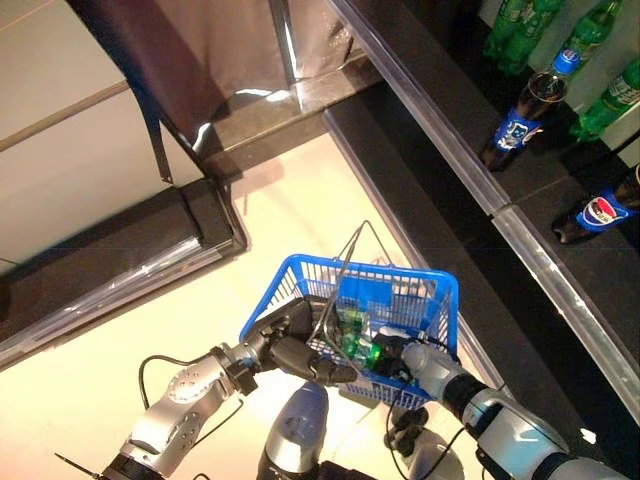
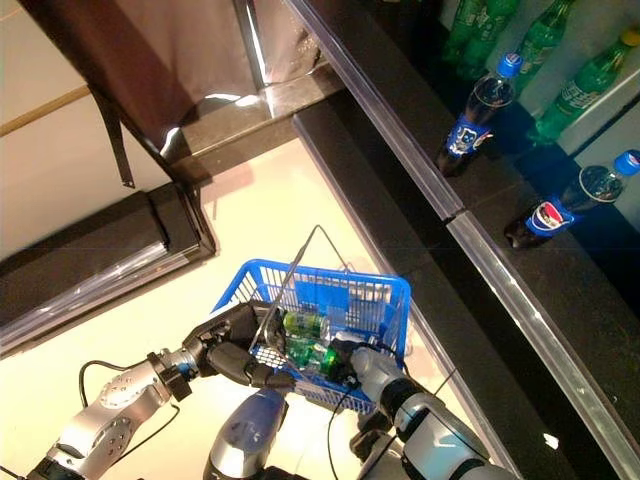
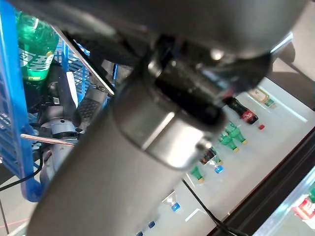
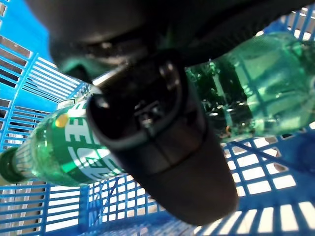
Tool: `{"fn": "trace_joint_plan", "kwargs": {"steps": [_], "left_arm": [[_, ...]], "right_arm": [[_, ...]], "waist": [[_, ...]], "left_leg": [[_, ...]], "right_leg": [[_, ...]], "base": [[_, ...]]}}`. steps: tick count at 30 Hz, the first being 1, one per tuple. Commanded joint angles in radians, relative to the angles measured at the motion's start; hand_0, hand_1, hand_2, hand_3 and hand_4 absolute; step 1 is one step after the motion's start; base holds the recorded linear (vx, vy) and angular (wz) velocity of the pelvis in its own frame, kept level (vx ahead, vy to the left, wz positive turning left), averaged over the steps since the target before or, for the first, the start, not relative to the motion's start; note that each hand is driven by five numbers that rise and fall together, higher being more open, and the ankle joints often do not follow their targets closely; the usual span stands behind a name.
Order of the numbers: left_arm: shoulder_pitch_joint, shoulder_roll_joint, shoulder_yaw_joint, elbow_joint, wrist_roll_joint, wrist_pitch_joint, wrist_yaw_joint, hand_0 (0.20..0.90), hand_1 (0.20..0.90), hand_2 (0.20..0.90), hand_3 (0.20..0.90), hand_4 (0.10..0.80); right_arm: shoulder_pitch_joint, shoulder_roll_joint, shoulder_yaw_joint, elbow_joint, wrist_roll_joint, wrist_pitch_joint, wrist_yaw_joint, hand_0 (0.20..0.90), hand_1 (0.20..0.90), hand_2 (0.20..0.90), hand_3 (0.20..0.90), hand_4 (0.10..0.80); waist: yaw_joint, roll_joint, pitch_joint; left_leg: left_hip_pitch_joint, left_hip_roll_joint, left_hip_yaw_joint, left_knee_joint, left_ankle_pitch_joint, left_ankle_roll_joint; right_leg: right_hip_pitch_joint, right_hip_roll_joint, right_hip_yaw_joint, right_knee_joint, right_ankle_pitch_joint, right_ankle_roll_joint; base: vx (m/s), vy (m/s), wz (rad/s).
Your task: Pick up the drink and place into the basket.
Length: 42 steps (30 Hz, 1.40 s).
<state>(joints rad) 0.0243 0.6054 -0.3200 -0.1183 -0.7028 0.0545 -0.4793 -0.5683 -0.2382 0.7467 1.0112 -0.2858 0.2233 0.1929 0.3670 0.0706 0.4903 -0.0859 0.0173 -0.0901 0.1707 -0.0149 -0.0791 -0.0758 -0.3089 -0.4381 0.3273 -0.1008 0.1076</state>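
My left hand (image 1: 292,345) is shut on the thin wire handles (image 1: 347,268) of the blue basket (image 1: 400,271) and holds it up in front of me. My right hand (image 1: 402,358) reaches down inside the basket. In the right wrist view its thumb (image 4: 157,132) and fingers curl round a green drink bottle (image 4: 256,93) just above the basket's mesh floor. A second green bottle (image 4: 54,147) with a white and green label lies in the basket beside it. Green bottles (image 2: 305,323) show in the basket in the eye views and in the left wrist view (image 3: 34,44).
A dark shelf with a metal front rail (image 1: 450,150) runs along the right. Dark cola bottles (image 1: 520,120) and green bottles (image 1: 520,25) stand on it. A dark stand with a low base (image 1: 190,230) is at the left, with cream floor (image 1: 290,200) between.
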Motion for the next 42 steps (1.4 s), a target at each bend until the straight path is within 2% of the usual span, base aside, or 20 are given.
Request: {"fn": "trace_joint_plan", "kwargs": {"steps": [1,8,11,13,17,19,22,23,25,28,36,42], "left_arm": [[-0.091,-0.115,0.135,-0.393,-0.228,-0.183,-0.057,0.3,0.3,0.3,0.2,0.1],[-0.092,-0.113,0.132,-0.389,-0.224,-0.18,-0.048,0.3,0.3,0.3,0.2,0.1],[-0.094,-0.109,0.135,-0.382,-0.232,-0.172,-0.032,0.3,0.3,0.3,0.2,0.1],[-0.087,-0.108,0.147,-0.368,-0.256,-0.162,-0.023,0.3,0.3,0.3,0.2,0.1],[-0.056,-0.11,0.162,-0.32,-0.258,-0.199,-0.026,0.3,0.3,0.3,0.2,0.1],[-0.042,-0.118,0.168,-0.295,-0.254,-0.211,-0.028,0.3,0.3,0.3,0.2,0.1],[-0.019,-0.134,0.18,-0.256,-0.193,-0.243,-0.026,0.3,0.3,0.3,0.2,0.1],[-0.015,-0.129,0.181,-0.241,-0.139,-0.274,-0.032,0.3,0.3,0.3,0.2,0.1],[-0.011,-0.116,0.182,-0.228,-0.114,-0.285,-0.03,0.3,0.3,0.3,0.2,0.1],[0.015,-0.106,0.192,-0.181,-0.113,-0.281,-0.025,0.3,0.3,0.3,0.2,0.1],[0.087,-0.111,0.201,-0.122,-0.077,-0.278,0.012,0.3,0.3,0.3,0.2,0.1],[0.141,-0.097,0.198,-0.034,-0.03,-0.292,0.056,0.3,0.3,0.3,0.2,0.1]], "right_arm": [[0.079,0.012,0.053,0.076,-0.014,0.012,0.044,0.9,0.9,0.9,0.9,0.8],[0.094,0.003,0.027,0.061,0.125,0.038,0.06,0.9,0.9,0.9,0.9,0.8],[0.097,-0.018,-0.001,0.007,0.197,0.028,0.014,0.9,0.9,0.9,0.9,0.8],[0.111,-0.061,-0.018,-0.079,0.204,0.02,-0.039,0.9,0.9,0.9,0.9,0.8],[0.164,-0.17,-0.051,-0.384,0.221,0.08,-0.101,0.9,0.9,0.9,0.9,0.8],[0.195,-0.207,-0.084,-0.508,0.249,0.071,-0.14,0.9,0.9,0.9,0.9,0.8],[0.236,-0.255,-0.152,-0.672,0.306,0.022,-0.158,0.9,0.9,0.9,0.9,0.8],[0.252,-0.273,-0.175,-0.737,0.342,0.007,-0.161,0.9,0.9,0.9,0.9,0.8],[0.271,-0.304,-0.202,-0.817,0.384,-0.003,-0.154,0.9,0.9,0.9,0.9,0.8],[0.348,-0.349,-0.291,-0.946,0.445,-0.102,-0.144,0.9,0.9,0.9,0.9,0.8],[0.483,-0.378,-0.42,-1.13,0.537,-0.178,-0.126,0.9,0.9,0.9,0.9,0.8],[0.531,-0.365,-0.516,-1.232,0.707,-0.28,-0.122,0.9,0.9,0.9,0.9,0.8]], "waist": [[0.019,-0.006,-0.096],[0.011,-0.011,-0.092],[0.001,-0.021,-0.094],[-0.013,-0.031,-0.091],[-0.053,-0.053,-0.086],[-0.071,-0.066,-0.087],[-0.097,-0.086,-0.091],[-0.103,-0.091,-0.091],[-0.116,-0.099,-0.102],[-0.144,-0.114,-0.119],[-0.18,-0.137,-0.161],[-0.217,-0.142,-0.194]], "left_leg": [[-0.089,-0.031,-0.003,0.049,0.039,0.009],[-0.082,-0.029,0.001,0.042,0.04,0.013],[-0.078,-0.024,0.004,0.041,0.043,0.014],[-0.075,-0.017,0.01,0.042,0.042,0.015],[-0.062,-0.005,0.034,0.034,0.039,0.019],[-0.056,-0.001,0.043,0.033,0.035,0.022],[-0.044,0.006,0.057,0.032,0.028,0.027],[-0.035,0.01,0.065,0.034,0.021,0.028],[-0.034,0.016,0.072,0.031,0.024,0.029],[-0.021,0.032,0.095,0.035,0.017,0.032],[0.016,0.054,0.128,0.036,0.004,0.036],[0.058,0.073,0.167,0.014,0.001,0.033]], "right_leg": [[0.104,0.057,-0.008,-0.087,0.03,-0.042],[0.107,0.061,-0.004,-0.096,0.037,-0.038],[0.111,0.064,-0.001,-0.103,0.045,-0.036],[0.113,0.07,0.008,-0.107,0.048,-0.035],[0.111,0.079,0.032,-0.114,0.054,-0.033],[0.113,0.082,0.042,-0.12,0.057,-0.031],[0.117,0.087,0.059,-0.126,0.06,-0.027],[0.12,0.089,0.067,-0.123,0.056,-0.025],[0.119,0.092,0.076,-0.129,0.062,-0.022],[0.125,0.097,0.096,-0.133,0.061,-0.017],[0.15,0.106,0.121,-0.15,0.068,-0.004],[0.165,0.114,0.148,-0.174,0.078,0.006]], "base": [[0.0,0.0,0.0],[0.0,0.0,0.0],[0.041,-0.008,0.0],[0.0,0.0,0.0],[-0.009,0.005,-0.05],[-0.004,0.006,-0.14],[0.013,0.01,-0.17],[0.015,0.008,-0.16],[0.031,0.013,-0.16],[0.039,0.02,-0.19],[0.056,-0.006,-0.13],[0.016,0.002,-0.12]]}}
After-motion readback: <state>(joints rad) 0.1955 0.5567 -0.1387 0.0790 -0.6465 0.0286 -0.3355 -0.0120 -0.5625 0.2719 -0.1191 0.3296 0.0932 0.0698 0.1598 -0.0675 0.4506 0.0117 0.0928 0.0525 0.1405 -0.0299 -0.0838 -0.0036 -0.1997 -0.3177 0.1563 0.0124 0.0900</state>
